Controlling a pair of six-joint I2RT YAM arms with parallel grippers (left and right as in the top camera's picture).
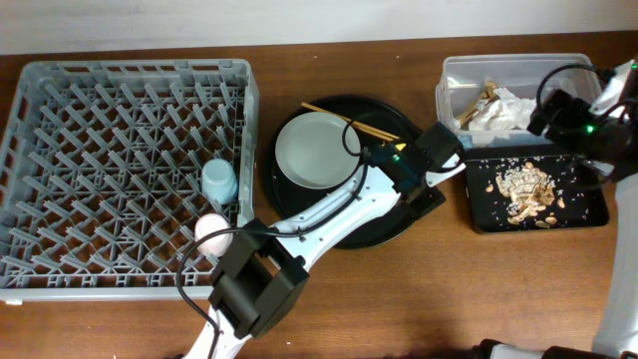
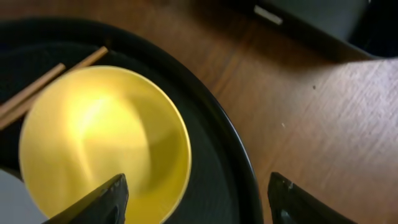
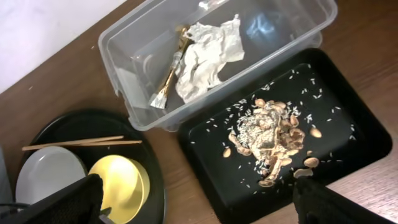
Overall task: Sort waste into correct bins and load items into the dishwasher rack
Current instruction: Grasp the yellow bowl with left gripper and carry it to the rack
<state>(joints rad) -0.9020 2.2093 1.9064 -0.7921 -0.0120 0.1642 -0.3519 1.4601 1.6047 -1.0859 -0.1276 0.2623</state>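
Observation:
The yellow bowl [image 2: 102, 143] sits on the round black tray [image 2: 230, 143] beside the chopsticks [image 2: 50, 84]. My left gripper [image 2: 199, 205] is open just above the bowl's right rim, empty. In the overhead view the left gripper [image 1: 424, 165] hides the bowl. The pale plate [image 1: 317, 150] and chopsticks [image 1: 349, 120] lie on the round tray [image 1: 399, 120]. The blue cup [image 1: 219, 179] and pink cup [image 1: 211, 231] stand in the grey rack [image 1: 130, 68]. My right gripper [image 3: 199, 208] is open and empty, high above the black rectangular tray [image 3: 348, 143].
The clear tub [image 3: 186, 106] holds crumpled napkins [image 3: 208, 53] and a brown wrapper. Brown scraps [image 3: 267, 134] and rice lie in the black rectangular tray. The tub [image 1: 518, 60] and tray [image 1: 588, 204] stand at the table's right. The bowl [image 3: 118, 183] also shows in the right wrist view.

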